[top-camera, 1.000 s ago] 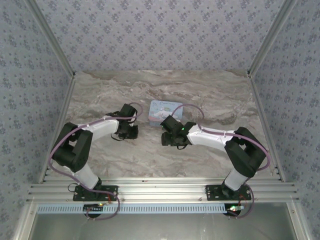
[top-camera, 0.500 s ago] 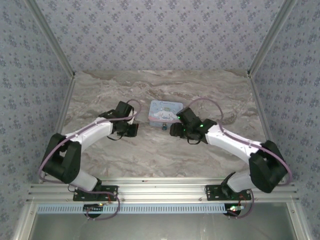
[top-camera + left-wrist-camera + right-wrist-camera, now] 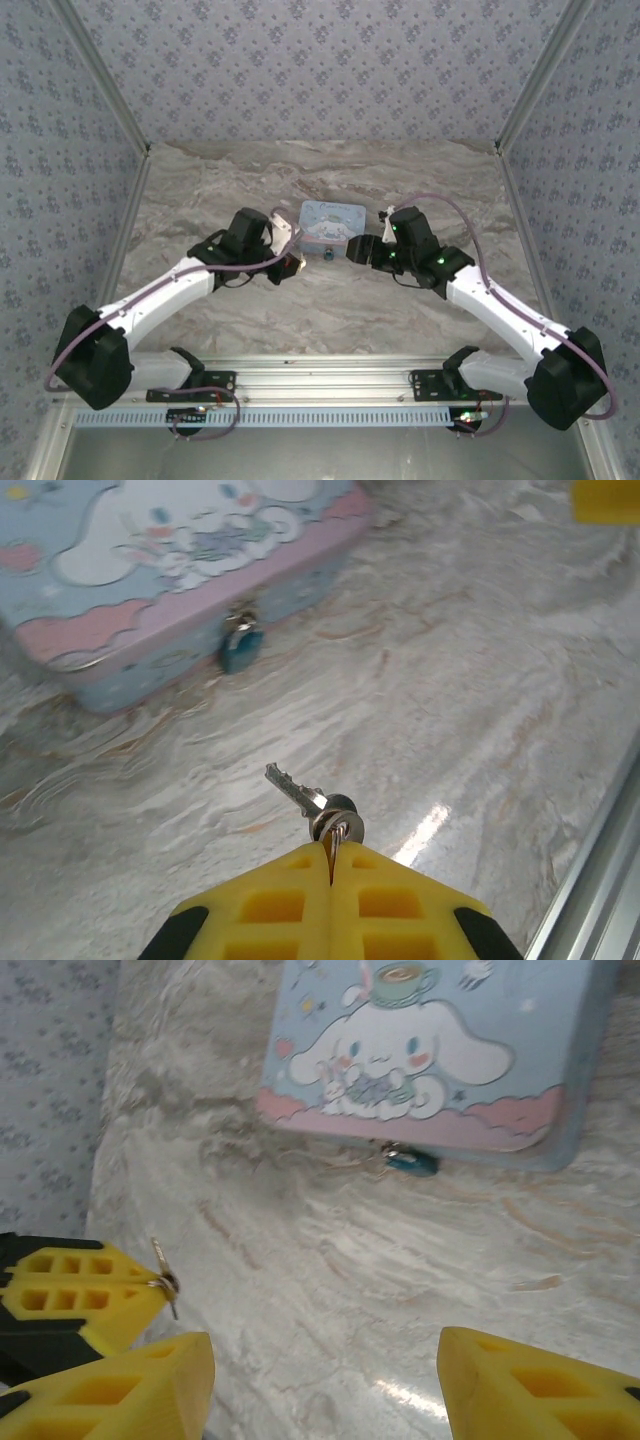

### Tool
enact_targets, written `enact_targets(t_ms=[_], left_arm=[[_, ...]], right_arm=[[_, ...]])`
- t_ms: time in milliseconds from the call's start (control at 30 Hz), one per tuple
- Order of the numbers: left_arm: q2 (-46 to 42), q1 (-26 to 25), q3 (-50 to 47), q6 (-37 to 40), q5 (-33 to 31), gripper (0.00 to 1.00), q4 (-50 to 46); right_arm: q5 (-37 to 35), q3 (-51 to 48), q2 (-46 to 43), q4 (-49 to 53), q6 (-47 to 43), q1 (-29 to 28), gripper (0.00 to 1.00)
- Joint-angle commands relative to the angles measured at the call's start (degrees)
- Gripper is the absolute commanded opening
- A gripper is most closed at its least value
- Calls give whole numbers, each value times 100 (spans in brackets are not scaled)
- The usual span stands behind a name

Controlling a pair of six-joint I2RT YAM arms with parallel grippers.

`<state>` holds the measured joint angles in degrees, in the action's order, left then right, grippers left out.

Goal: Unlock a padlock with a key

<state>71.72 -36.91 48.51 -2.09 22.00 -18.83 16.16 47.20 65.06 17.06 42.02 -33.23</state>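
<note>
Opens on a marbled bench point(image 3: 330, 320) between patterned walls. Finds a light blue tin point(image 3: 332, 222) lying flat at the far middle, lid printed with a white long-eared cartoon dog balancing a cup on its head above pink clouds. Places the left gripper point(image 3: 330, 852) near the tin's front left corner, yellow pads pressed together and pinching the head end of a silver key point(image 3: 295, 791), blade aimed toward the tin. Places the right gripper point(image 3: 325, 1355) near the tin's front right, jaws spread, holding nothing. Spots the tiny teal padlock point(image 3: 241, 650) hanging from the clasp on the tin's front wall, apart from the key and both grippers.
</note>
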Motion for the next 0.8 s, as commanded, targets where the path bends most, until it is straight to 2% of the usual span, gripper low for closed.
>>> enact_targets(t_ms=[0,67,167,267,467,767], left_arm=[[-191,-255,-70,943,283,5,302],[-278,-413,-91,1269,270,6,325],[-389,-583,-117,1616,282,0,383],[-458,-673,-141,1845,293,0,424],[-433,-711,-29,2010,282,0,308],[-238,-722,220,2063,598,0,-23]], right_arm=[[718,265,104,9,-344,13,62],[900,329,201,5,-404,19,62],[1234,384,351,-83,-434,20,62],[1502,409,499,-149,-455,11,62],[1780,413,706,-280,-483,-127,61],[1917,422,951,-696,-554,-350,60]])
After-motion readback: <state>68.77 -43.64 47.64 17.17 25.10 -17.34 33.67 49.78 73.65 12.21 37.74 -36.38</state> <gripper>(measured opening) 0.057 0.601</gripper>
